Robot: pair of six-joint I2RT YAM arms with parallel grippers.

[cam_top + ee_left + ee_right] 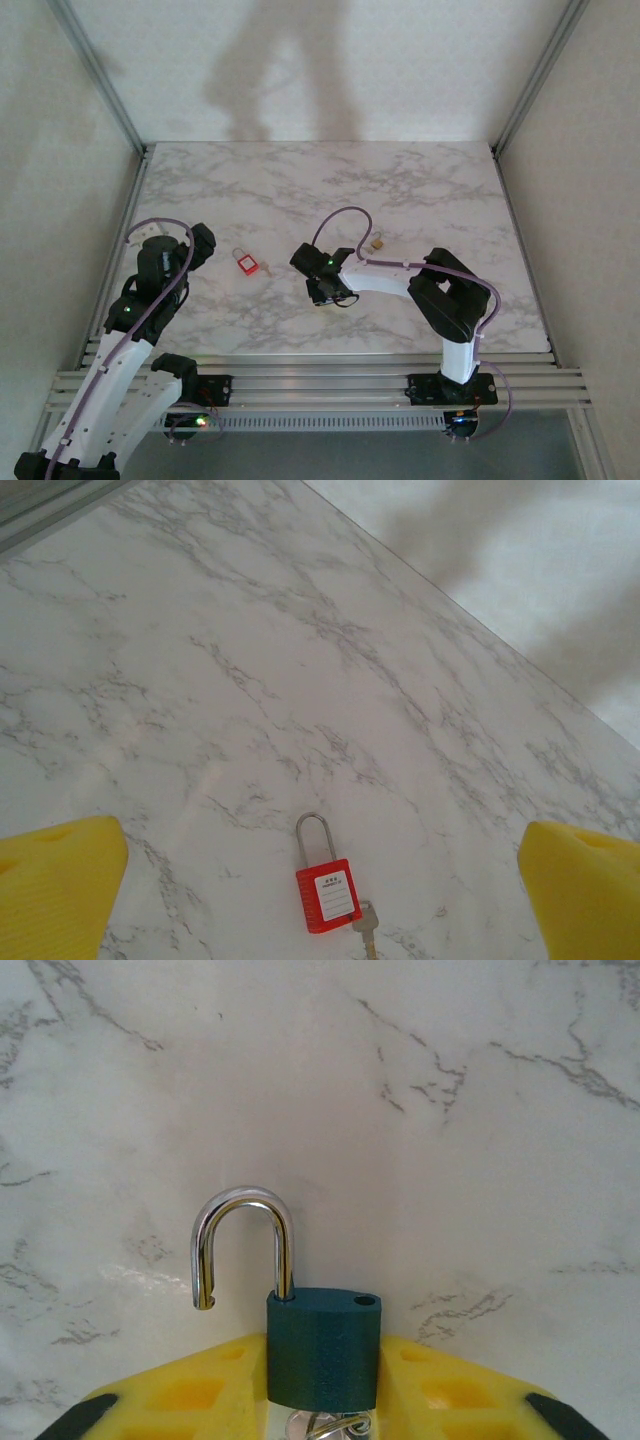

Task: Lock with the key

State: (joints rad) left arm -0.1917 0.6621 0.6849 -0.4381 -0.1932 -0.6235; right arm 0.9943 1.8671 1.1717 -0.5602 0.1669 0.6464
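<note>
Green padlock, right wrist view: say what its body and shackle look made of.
Body of the green padlock: matte dark green with a fine grain, likely a plastic or painted cover; which is unclear. Its shackle: bright polished metal, probably chromed steel, given the mirror-like highlights.

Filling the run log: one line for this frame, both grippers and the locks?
left gripper open, facing red padlock | right gripper shut on green padlock | shackle open
</note>
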